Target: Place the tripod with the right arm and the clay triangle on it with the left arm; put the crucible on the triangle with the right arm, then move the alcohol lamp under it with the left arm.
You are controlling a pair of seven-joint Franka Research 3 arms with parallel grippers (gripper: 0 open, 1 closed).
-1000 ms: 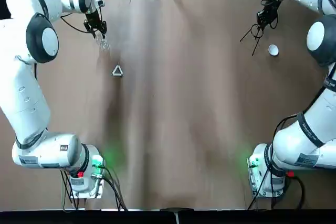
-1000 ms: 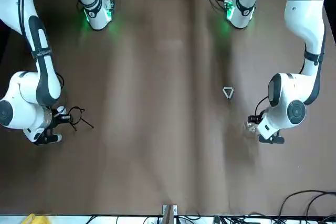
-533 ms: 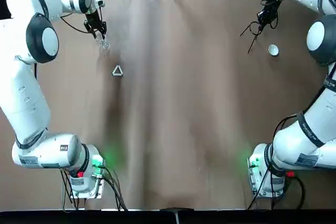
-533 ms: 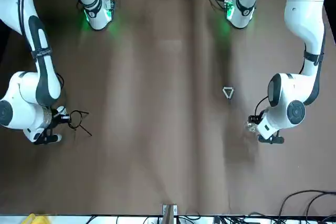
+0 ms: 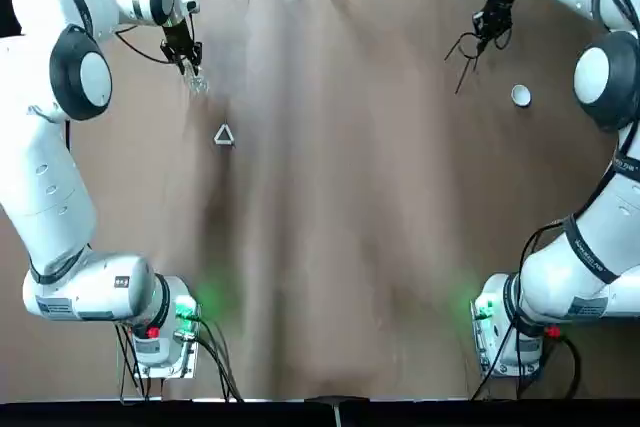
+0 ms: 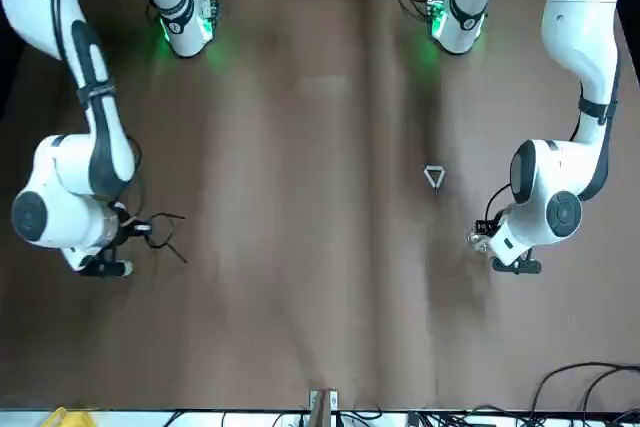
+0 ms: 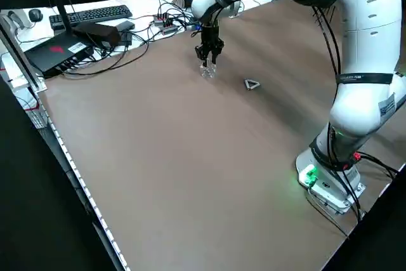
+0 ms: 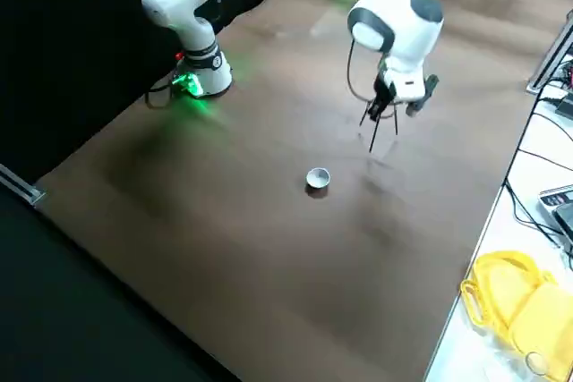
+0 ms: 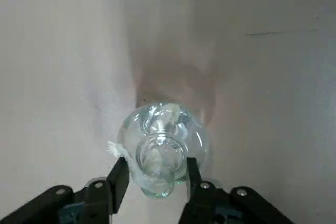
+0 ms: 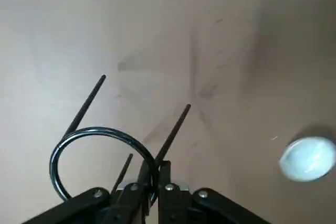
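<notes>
1. Hanging clear of the table's far right part, the tripod (image 10: 102,156) is pinched at its ring by the right gripper (image 10: 152,182).
2. Crucible (image 5: 520,96) rests nearby.
3. Left gripper (image 9: 153,174) brackets the alcohol lamp (image 9: 161,148); grip: cannot tell.
4. Clay triangle (image 5: 223,135) lies near the lamp.

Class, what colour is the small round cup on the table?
White; the small round cup shows best in the right side view.

table (image 5: 340,207): brown | keyboard (image 7: 92,14): beyond far edge | yellow object (image 8: 515,306): off table
</notes>
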